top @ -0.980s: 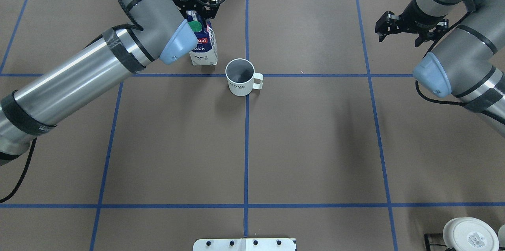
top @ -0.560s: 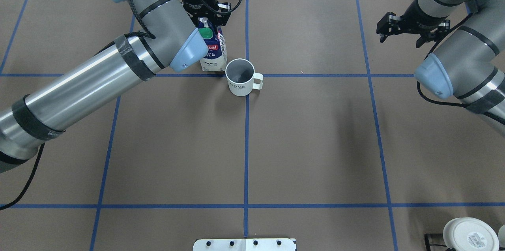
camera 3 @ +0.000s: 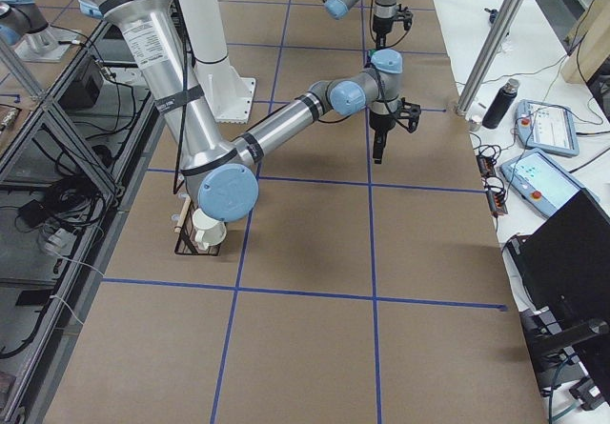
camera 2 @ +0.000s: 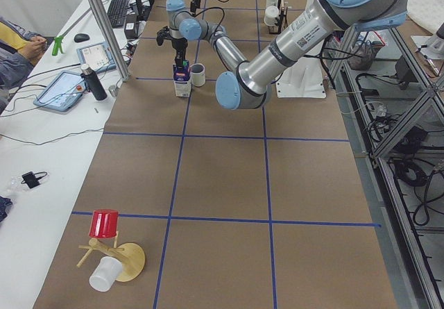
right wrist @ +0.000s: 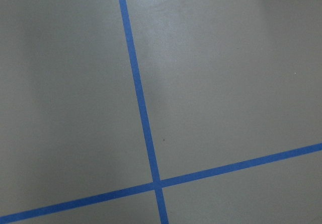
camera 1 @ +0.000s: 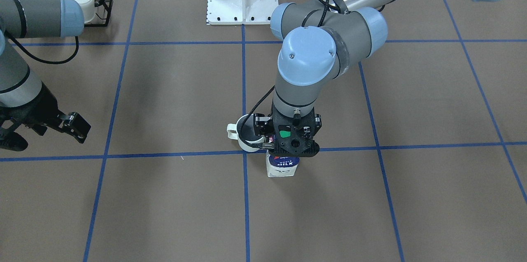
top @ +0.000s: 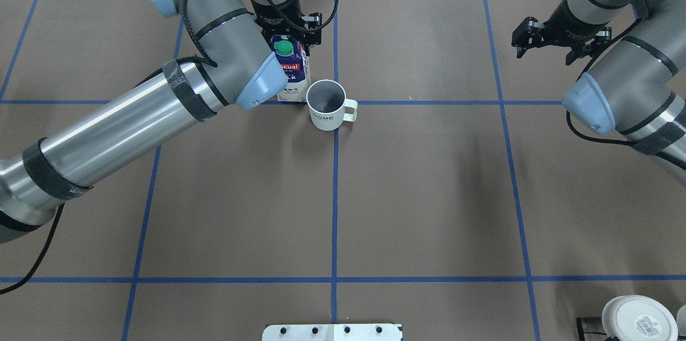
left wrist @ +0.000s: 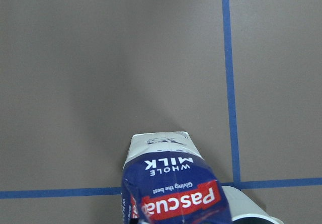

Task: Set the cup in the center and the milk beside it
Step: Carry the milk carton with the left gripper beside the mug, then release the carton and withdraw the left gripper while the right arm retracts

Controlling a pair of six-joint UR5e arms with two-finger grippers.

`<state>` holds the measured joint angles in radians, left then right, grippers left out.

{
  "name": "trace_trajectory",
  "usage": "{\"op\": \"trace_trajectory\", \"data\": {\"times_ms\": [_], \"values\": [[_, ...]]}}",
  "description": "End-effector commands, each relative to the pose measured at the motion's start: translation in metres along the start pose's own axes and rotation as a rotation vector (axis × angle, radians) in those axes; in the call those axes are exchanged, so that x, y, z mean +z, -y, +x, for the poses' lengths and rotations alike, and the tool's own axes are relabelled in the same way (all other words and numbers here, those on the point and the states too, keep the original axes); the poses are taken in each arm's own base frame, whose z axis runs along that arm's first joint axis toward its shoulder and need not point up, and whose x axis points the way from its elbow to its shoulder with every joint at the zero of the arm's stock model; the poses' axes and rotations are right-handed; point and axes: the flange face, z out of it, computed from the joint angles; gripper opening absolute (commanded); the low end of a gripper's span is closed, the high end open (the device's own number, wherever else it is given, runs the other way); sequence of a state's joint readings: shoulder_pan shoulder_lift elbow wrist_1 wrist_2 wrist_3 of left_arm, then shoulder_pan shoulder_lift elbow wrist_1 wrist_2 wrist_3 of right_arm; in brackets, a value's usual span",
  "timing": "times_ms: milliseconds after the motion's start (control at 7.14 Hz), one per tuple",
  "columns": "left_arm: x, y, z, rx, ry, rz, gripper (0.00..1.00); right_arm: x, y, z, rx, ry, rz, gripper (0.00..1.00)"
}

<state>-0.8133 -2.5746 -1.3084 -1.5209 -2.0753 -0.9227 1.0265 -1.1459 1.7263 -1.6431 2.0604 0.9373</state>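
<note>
Now, milk point(top: 292, 75) beside cup point(top: 326, 108), left hand point(top: 292, 36) gripping.

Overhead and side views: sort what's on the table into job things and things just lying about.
Job: cup marked HOME, milk carton, left pincer shut on the carton.
Lying about: upturned white mug with a base sticker, red cup and plain white cup on the wooden stand.

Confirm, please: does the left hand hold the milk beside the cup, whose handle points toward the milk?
Not quite: the overhead view shows the handle of the cup pointing away from the milk. The left hand does hold the milk beside the cup.
</note>
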Motion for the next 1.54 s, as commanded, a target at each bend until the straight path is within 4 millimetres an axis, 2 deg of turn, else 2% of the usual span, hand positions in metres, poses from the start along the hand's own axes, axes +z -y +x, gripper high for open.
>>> {"op": "trace_trajectory", "data": {"times_ms": [0,140,280,420,560,700,840,980,1120,1400], "values": [[-0.051,0.002,-0.042,0.001,-0.034,0.082,0.99,-0.010,0.006,0.000,0.007,0.013,0.008,1.00],[-0.058,-0.014,-0.097,0.038,-0.030,0.111,0.99,-0.023,0.020,0.018,0.016,0.031,0.006,1.00],[-0.070,-0.024,-0.171,0.131,0.004,0.142,0.99,-0.031,0.030,0.035,-0.053,0.049,-0.010,1.00],[-0.093,-0.026,-0.246,0.165,0.045,0.161,0.99,-0.033,0.038,0.062,-0.077,0.045,-0.011,1.00],[-0.103,-0.030,-0.334,0.194,0.016,0.109,0.99,-0.039,0.049,0.104,-0.098,0.037,-0.003,1.00],[-0.107,-0.038,-0.411,0.216,0.027,0.090,0.99,-0.041,0.053,0.147,-0.142,0.051,-0.020,1.00],[-0.097,-0.058,-0.485,0.272,0.067,0.063,0.99,-0.041,0.052,0.198,-0.167,0.053,-0.031,1.00],[-0.088,-0.058,-0.520,0.283,0.079,0.058,0.99,-0.049,0.054,0.225,-0.222,0.088,-0.035,1.00],[-0.080,-0.059,-0.530,0.261,0.081,0.043,0.99,-0.054,0.052,0.230,-0.219,0.150,-0.054,1.00],[-0.077,-0.058,-0.534,0.246,0.077,0.037,0.99,-0.051,0.048,0.233,-0.212,0.175,-0.071,1.00]]}}
